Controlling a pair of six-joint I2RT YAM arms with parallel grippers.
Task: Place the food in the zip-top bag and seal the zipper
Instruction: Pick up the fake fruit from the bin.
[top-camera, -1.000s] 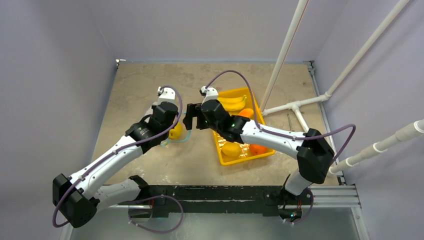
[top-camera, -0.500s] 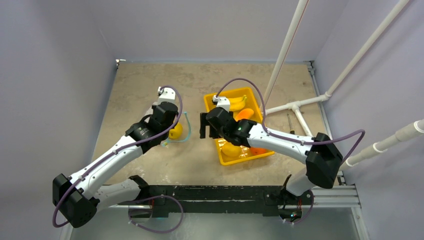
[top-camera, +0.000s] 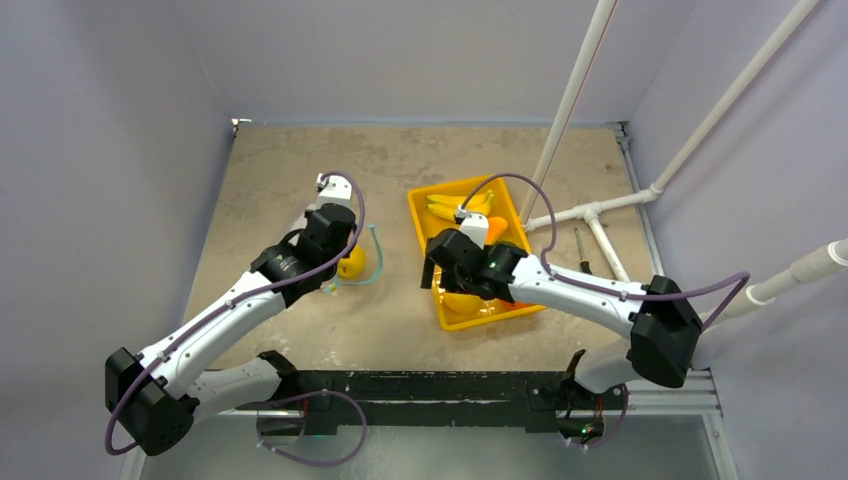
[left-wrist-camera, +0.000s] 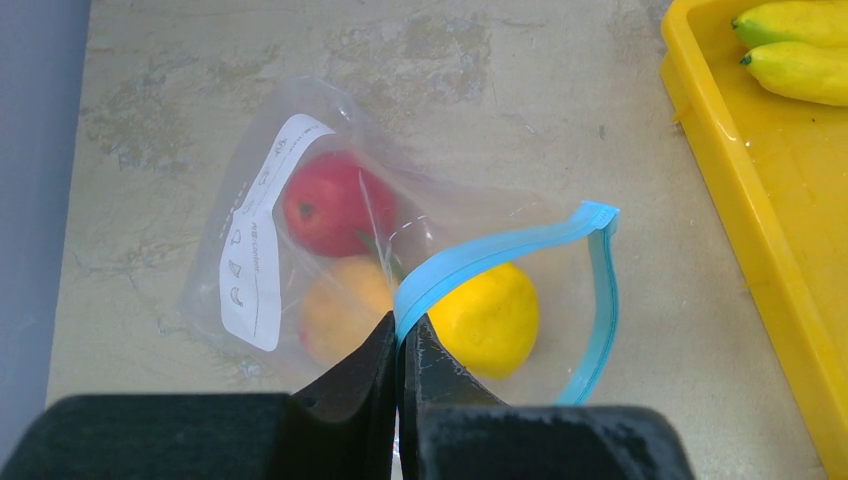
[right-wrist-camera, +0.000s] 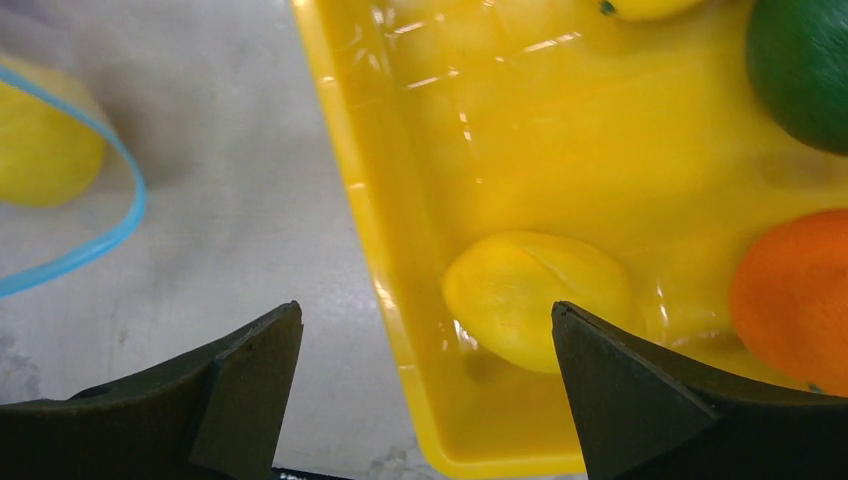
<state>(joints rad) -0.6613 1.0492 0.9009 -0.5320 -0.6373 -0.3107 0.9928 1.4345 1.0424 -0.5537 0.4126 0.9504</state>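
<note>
At the left of the table (top-camera: 260, 170) we see the zip-top bag (left-wrist-camera: 300, 150) lying flat on the stone-patterned surface, its white label panel (left-wrist-camera: 255, 250) facing up. Three pieces of food are inside it. There is a red apple (left-wrist-camera: 325, 205) and a pale orange fruit (left-wrist-camera: 340, 305) just beside it. That one is blurred by the plastic, so we can only guess it is a peach. A yellow lemon (left-wrist-camera: 490, 315) sits nearest the mouth. The zipper (left-wrist-camera: 520, 240) is unsealed, its two teal lips spread into an open loop around the lemon.

The left gripper (left-wrist-camera: 405, 335) is pinched tight on the near lip of the zipper. Its two fingers are pressed together with the strip between them, and they hold that lip raised above the lemon.

Bare table lies between the bag's mouth and the yellow tray (right-wrist-camera: 345, 150).

The right gripper (right-wrist-camera: 425, 315) hangs over the tray's left wall with its jaws spread wide and nothing between them. One finger (right-wrist-camera: 240, 390) is above the table and the other finger (right-wrist-camera: 640, 400) is above the tray's inside. Below the gap, a yellow fruit (right-wrist-camera: 535, 305) rests against the tray wall. To its right we find an orange fruit (right-wrist-camera: 795, 290), and beyond that a green fruit (right-wrist-camera: 805, 65). Two bananas (left-wrist-camera: 795, 45) lie at the tray's far end.
</note>
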